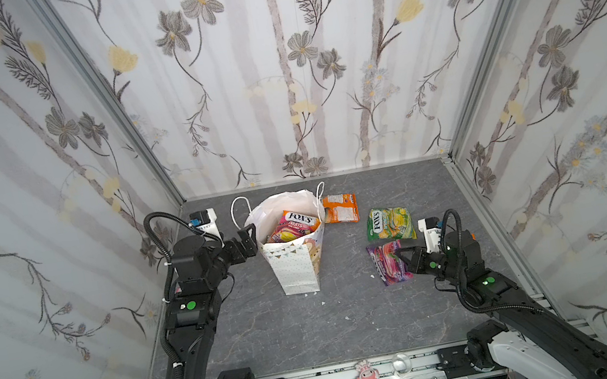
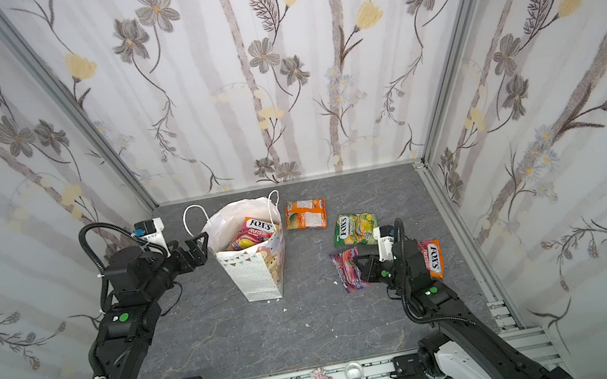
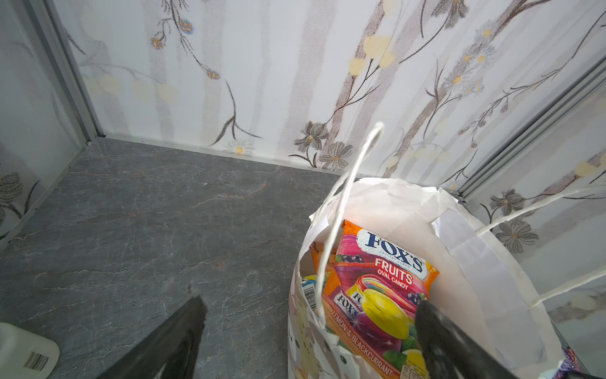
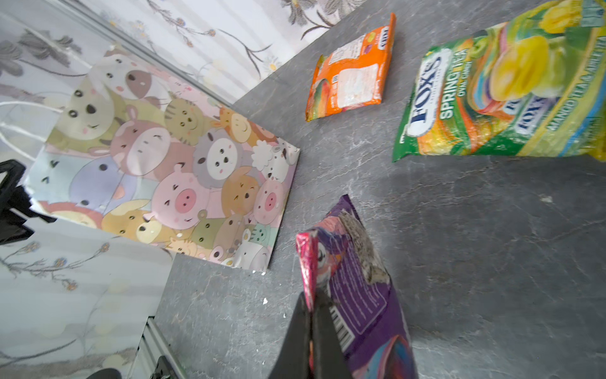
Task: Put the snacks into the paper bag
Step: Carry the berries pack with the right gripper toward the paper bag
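At the far left, the black left gripper (image 1: 250,242) stands with its jaws spread wide and only the rim of the tall white paper gift bag (image 1: 294,270), dotted in front and printed with cartoon animals, between them. In the left wrist view one finger hangs over the bag's mouth and the other outside it, above the grey table (image 1: 276,330), probably so that it can steady the wall and keep the mouth open for deliveries. Just inside those jaws a pink and orange FOX'S fruits packet (image 3: 383,279) stands upright in the bag on top of others, so part of the task looks done. Past the bag, well apart from either gripper, an orange packet (image 1: 340,208) lies back side up, and a green and yellow FOX'S packet (image 1: 389,224) lies flat just beyond the right jaws. The right gripper (image 4: 314,306) is clamped on one edge of the purple and pink glossy packet (image 4: 354,272), a thin rim pinch that suits a limp packet; whether it is clear of the table I cannot tell. Behind that gripper's arm lies another orange FOX'S packet (image 2: 434,256).
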Robot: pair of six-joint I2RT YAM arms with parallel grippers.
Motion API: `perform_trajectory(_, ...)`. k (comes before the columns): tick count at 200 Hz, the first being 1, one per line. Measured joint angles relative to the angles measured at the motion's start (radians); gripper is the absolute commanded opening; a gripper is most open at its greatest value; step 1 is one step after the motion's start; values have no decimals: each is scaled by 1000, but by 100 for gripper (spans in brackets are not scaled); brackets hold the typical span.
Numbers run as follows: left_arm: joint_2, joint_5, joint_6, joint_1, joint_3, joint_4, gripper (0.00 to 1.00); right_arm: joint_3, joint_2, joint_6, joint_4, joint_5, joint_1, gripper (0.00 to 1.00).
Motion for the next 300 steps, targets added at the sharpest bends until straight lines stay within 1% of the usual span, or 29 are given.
perform_trajectory(23,-2,0,0,0,0,1,100,67,-13,-4,-42,3,57,0)
perform_trajectory(71,-3,0,0,0,-1,1,100,208,3,-46,-106,34,137,0)
perform_trajectory(140,-10,0,0,0,-2,2,100,387,92,-98,-189,45,236,0)
perform_trajectory(183,-11,0,0,0,-2,2,100,540,153,-132,-210,64,315,0)
perform_trajectory(233,-12,-2,0,1,-2,2,100,722,266,-185,-297,92,400,0)
perform_trajectory(274,-14,-9,0,1,-3,2,100,820,321,-219,-363,137,483,0)
perform_trajectory(300,-13,-9,0,1,-3,2,100,859,339,-232,-378,146,508,0)
